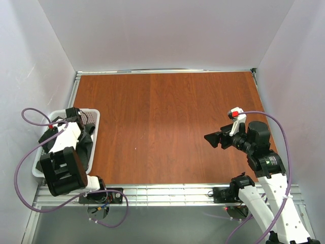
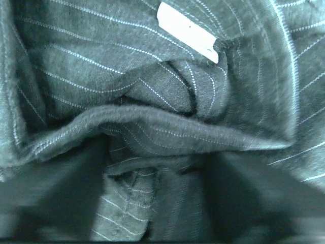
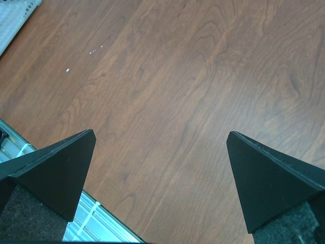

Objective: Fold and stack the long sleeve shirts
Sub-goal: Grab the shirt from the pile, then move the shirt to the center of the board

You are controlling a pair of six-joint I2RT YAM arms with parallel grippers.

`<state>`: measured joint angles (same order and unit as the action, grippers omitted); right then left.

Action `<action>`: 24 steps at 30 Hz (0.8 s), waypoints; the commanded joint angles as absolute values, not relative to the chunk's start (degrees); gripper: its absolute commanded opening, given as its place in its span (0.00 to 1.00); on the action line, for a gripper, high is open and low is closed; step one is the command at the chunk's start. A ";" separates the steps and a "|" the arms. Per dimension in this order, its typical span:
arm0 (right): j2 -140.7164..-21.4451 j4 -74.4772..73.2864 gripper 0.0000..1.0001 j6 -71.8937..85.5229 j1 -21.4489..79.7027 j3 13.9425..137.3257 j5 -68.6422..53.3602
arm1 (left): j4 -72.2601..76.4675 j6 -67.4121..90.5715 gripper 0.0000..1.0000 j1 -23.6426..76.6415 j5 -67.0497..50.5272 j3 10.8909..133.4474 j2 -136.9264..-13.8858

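A brown wood-grain table [image 1: 167, 127] filled the middle of the top view, closed in on 3 sides by plain white walls [image 1: 152, 30], with a metal rail [image 1: 167, 192] along its near edge at the bottom of the frame. In the right wrist view the same wood showed a few tiny pale specks toward the upper left.

A white mesh basket [image 1: 95, 113] sat at the left edge of the table, in the lower left of the top view. The shirts [image 1: 86, 147] lay bunched inside it as a dark heap. The left arm [image 1: 66, 140] bent over the basket, and the left gripper [image 1: 76, 117] pointed down into it. Whether its jaws were closed on cloth could not be told.

The left wrist view was filled with charcoal fabric with fine pale pinstripes, crumpled into deep folds, a thick hem running across the middle. A white label [image 2: 188, 31] lay at the upper right of that frame.

The right gripper [image 1: 213, 140] hung above bare wood at the right of the top view, its 2 black fingers [image 3: 56, 173] spread wide apart and holding nothing.
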<state>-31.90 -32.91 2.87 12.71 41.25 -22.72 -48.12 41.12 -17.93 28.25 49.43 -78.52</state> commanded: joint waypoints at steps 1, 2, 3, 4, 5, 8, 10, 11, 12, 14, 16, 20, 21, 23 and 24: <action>-30.85 -30.76 0.99 3.43 12.39 40.26 -23.47 | -45.79 41.48 0.50 -18.37 28.30 48.34 -78.31; -30.50 -30.76 0.99 3.43 12.39 40.08 -23.29 | -45.79 41.48 0.40 -18.46 28.13 48.43 -78.31; -29.98 -30.67 0.98 3.69 12.48 39.90 -22.94 | -45.97 41.57 0.29 -18.37 27.95 48.78 -78.22; -29.62 -30.41 0.99 3.87 12.48 39.55 -22.24 | -46.84 41.31 0.11 -18.37 27.95 50.17 -77.79; -29.27 -30.15 0.98 3.95 12.39 39.38 -22.06 | -47.37 40.79 0.03 -18.37 27.95 51.14 -76.57; -27.69 -29.45 0.99 4.22 12.48 38.67 -21.53 | -49.21 38.16 0.00 -18.37 29.78 56.41 -71.74; -27.42 -29.18 0.99 4.22 12.48 38.58 -21.36 | -50.44 37.01 0.00 -18.20 30.76 60.80 -70.23; -27.42 -29.09 0.99 4.31 12.39 38.58 -21.36 | -51.15 36.57 0.00 -17.85 31.20 65.87 -69.62; -27.33 -29.00 0.98 4.22 12.39 38.58 -21.27 | -52.89 36.13 0.00 -17.32 32.85 68.53 -69.26; -27.68 -28.92 0.99 4.22 12.39 38.85 -21.27 | -54.75 35.25 0.00 -14.16 34.45 77.63 -69.61; -28.04 -29.00 0.99 4.22 12.39 39.11 -21.27 | -57.12 34.72 0.00 -8.30 36.47 84.34 -71.27; -28.39 -29.00 0.99 4.22 12.39 40.07 -20.66 | -58.97 32.96 0.00 7.18 39.11 101.22 -77.24; -28.39 -28.92 0.99 4.31 12.48 40.25 -20.39 | -58.54 31.91 0.00 13.38 39.72 108.38 -80.04; -28.39 -28.92 0.99 4.57 12.39 41.04 -19.95 | -56.09 27.53 0.00 20.18 41.12 118.76 -83.65; -28.39 -29.00 0.99 4.83 12.39 41.39 -19.60 | -54.94 25.42 0.00 27.26 43.40 121.87 -87.67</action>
